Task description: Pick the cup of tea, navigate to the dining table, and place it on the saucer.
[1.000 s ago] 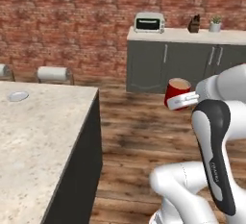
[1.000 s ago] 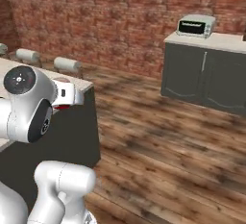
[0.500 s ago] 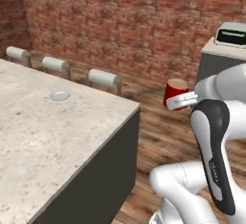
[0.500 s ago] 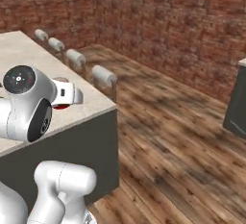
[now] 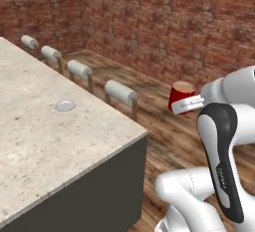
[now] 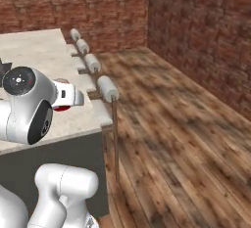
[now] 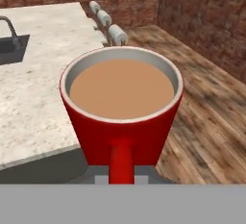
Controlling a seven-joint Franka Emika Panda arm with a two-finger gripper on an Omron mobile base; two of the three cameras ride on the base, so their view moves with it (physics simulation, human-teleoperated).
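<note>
Gripper (image 5: 187, 105) clamping handle of cup of tea (image 5: 180, 96), carrying it upright in air, brown liquid level. Cup hanging over wood floor (image 5: 164, 126), off dining table (image 5: 45, 141) corner, toward 3 o'clock. Saucer (image 5: 64, 105) sitting on tabletop, well apart at cup's 9 o'clock. Stools (image 5: 119, 92) lining far table edge. Brick wall (image 5: 149, 22) standing beyond.

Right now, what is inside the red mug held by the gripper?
The small red mug holds smooth light-brown tea, filling it to a little below the grey inner rim. The liquid is opaque, so the mug's bottom cannot be seen. The gripper carries it upright.
</note>
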